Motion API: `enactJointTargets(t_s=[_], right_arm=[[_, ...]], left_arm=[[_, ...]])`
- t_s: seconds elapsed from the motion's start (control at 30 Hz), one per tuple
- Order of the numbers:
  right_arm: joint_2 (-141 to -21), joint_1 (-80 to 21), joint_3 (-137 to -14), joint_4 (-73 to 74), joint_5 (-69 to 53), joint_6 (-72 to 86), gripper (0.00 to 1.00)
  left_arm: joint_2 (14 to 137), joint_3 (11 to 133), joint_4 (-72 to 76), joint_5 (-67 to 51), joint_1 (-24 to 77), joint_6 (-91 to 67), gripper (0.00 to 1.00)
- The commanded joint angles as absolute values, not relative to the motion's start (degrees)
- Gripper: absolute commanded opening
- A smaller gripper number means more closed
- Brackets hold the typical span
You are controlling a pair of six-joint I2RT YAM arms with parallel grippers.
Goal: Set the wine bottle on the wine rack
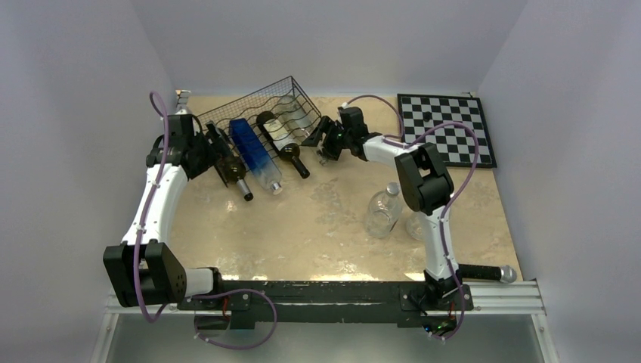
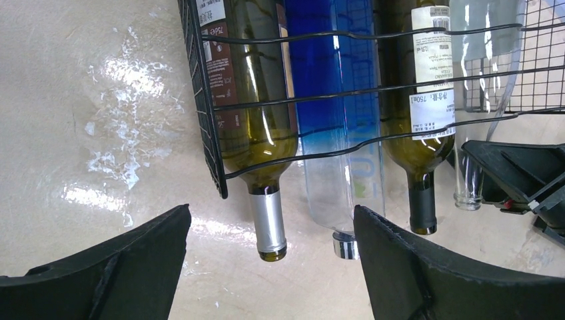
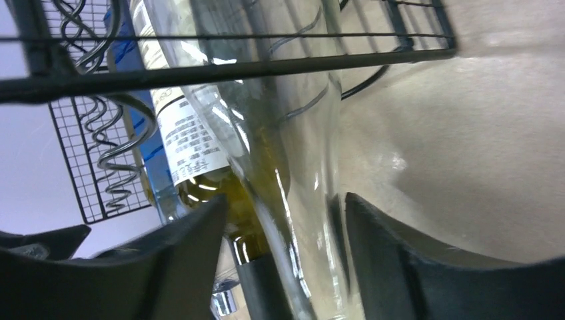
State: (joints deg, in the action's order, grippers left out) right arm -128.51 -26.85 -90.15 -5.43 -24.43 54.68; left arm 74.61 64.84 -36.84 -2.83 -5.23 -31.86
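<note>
Black left gripper [image 2: 271, 212] spread, facing wine rack [image 2: 203, 100] — right gripper [image 3: 285, 200], arm outstretched, spread around clear bottle [image 3: 293, 133] neck.

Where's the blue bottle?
In the top view the blue bottle lies in the wine rack at back left, between the silver-necked bottle and the black-necked bottle.

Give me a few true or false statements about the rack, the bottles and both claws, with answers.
Four bottles lie in the wine rack. True.
The blue bottle lies at one end of the row. False: it lies between the silver-necked dark bottle and the black-capped dark bottle.
The left claw is open and holds nothing. True.
The chessboard lies under the rack. False: it lies apart, in the back right corner.
The neck of the clear bottle is between the fingers of the right claw. True.
</note>
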Motion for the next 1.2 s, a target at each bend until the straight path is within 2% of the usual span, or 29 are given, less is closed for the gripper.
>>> enactJointTargets(t_s=[0.0, 0.07, 0.13, 0.5, 0.9, 1.17], right_arm=[[-123.55, -26.47, -92.76, -1.19, -20.29, 54.45, 0.80], [-122.28, -26.49, -92.39, -0.21, -18.90, 53.69, 0.93], [-120.64, -26.54, -91.33, 1.13, -16.56, 52.33, 0.98], [-110.65, -27.70, -88.85, 12.29, -8.68, 42.63, 0.98], [-90.99, -27.90, -92.96, 38.01, 3.37, 26.90, 0.99], [-77.19, -27.00, -92.86, 54.17, 8.82, 19.25, 0.99]], left_arm=[[73.26, 67.06, -36.21, -4.10, -5.71, -30.74, 0.95], [73.23, 67.06, -36.16, -4.51, -5.71, -30.52, 0.95], [73.02, 66.98, -35.95, -5.10, -5.70, -29.56, 0.95], [70.60, 67.92, -36.31, -5.79, -5.71, -28.08, 0.96], [63.58, 66.09, -31.89, -28.73, -3.27, -25.92, 0.94], [60.13, 65.84, -31.43, -31.87, 4.79, -20.44, 0.95]])
